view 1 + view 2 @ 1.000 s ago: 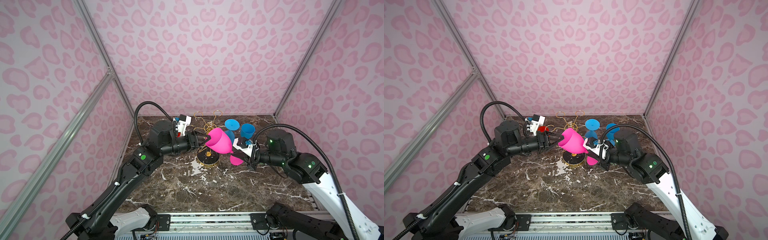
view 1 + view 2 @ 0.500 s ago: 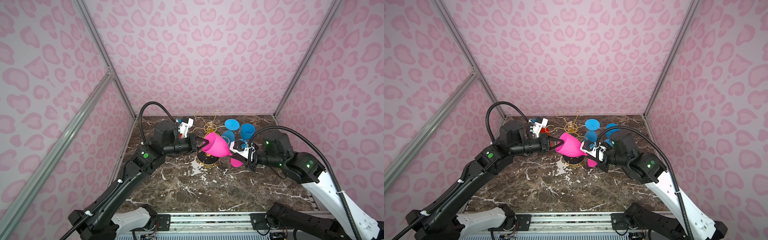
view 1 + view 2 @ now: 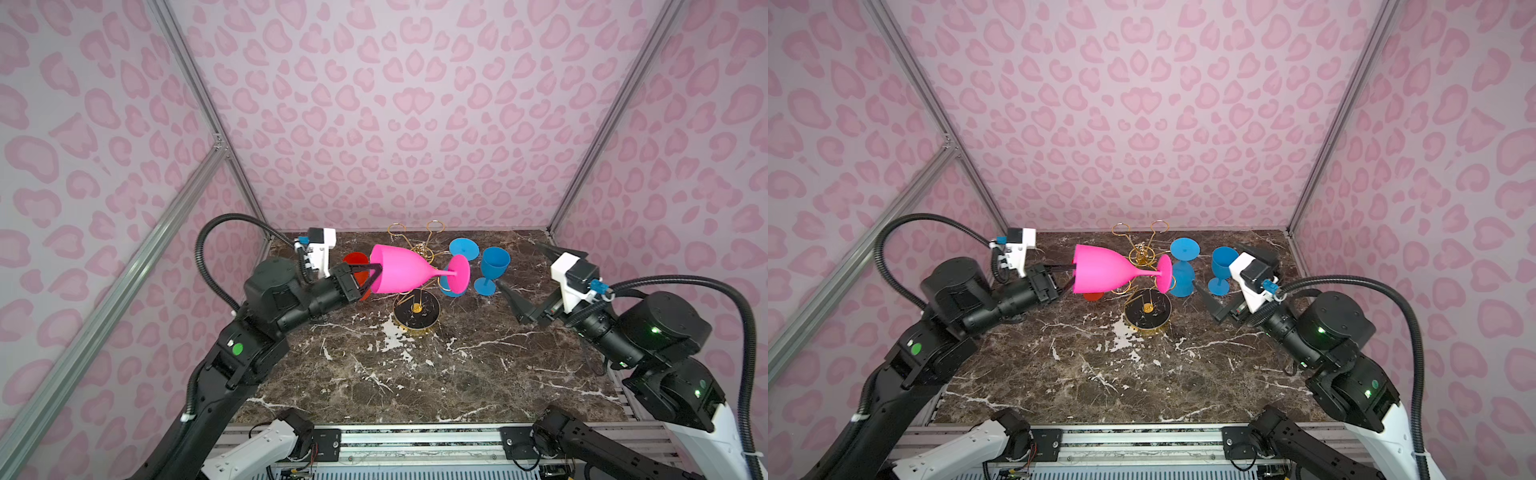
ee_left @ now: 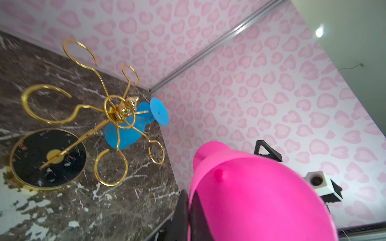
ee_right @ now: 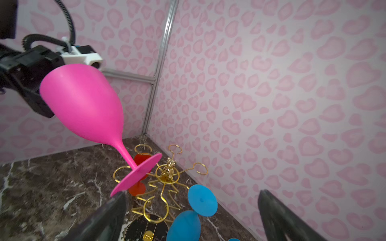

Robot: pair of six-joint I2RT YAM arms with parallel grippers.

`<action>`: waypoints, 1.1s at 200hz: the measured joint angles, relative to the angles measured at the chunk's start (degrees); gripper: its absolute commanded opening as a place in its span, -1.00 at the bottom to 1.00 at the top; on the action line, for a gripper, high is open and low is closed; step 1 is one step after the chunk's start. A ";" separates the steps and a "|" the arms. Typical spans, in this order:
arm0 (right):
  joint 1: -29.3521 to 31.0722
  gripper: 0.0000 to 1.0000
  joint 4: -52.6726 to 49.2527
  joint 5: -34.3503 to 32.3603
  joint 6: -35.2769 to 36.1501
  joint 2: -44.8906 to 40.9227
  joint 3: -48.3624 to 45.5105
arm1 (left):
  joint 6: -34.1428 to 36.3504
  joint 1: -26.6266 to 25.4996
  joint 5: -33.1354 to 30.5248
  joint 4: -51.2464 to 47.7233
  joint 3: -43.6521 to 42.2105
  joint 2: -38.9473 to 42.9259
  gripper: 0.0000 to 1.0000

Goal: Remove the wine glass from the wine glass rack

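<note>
our right gripper (image 3: pixel 521 266) now gapes empty; our left gripper (image 3: pixel 374 276) alone clamps the wine glass (image 3: pixel 405 270), free of the rack (image 3: pixel 415 318).

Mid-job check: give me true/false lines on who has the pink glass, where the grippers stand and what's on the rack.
The left gripper is shut on the rim of the pink wine glass. True.
The right gripper grips the glass's foot. False: it is open, apart from the glass.
A blue glass hangs upside down on the wine glass rack. True.
The pink wine glass hangs from the rack too. False: it is held sideways in the air, off the rack.
</note>
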State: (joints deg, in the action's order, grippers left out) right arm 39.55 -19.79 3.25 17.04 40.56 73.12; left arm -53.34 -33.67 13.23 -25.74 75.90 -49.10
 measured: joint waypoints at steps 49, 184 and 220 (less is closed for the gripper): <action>-0.13 0.99 3.87 -4.72 -3.78 -1.68 -1.09 | 9.01 0.31 -33.40 -13.75 0.17 11.98 -0.94; -0.13 0.99 2.32 -7.52 -11.65 0.02 -3.08 | 17.75 4.66 -34.42 -27.80 -16.11 -8.28 -0.93; -0.17 0.99 2.29 -7.52 -13.14 -0.85 -3.39 | 22.23 8.92 -28.20 -23.78 -12.48 -17.00 -0.94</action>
State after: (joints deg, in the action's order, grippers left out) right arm 39.38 -17.50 -4.27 3.90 39.70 69.73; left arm -31.11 -24.75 -14.96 -49.52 63.42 -66.11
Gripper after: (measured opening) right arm 0.994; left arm 0.060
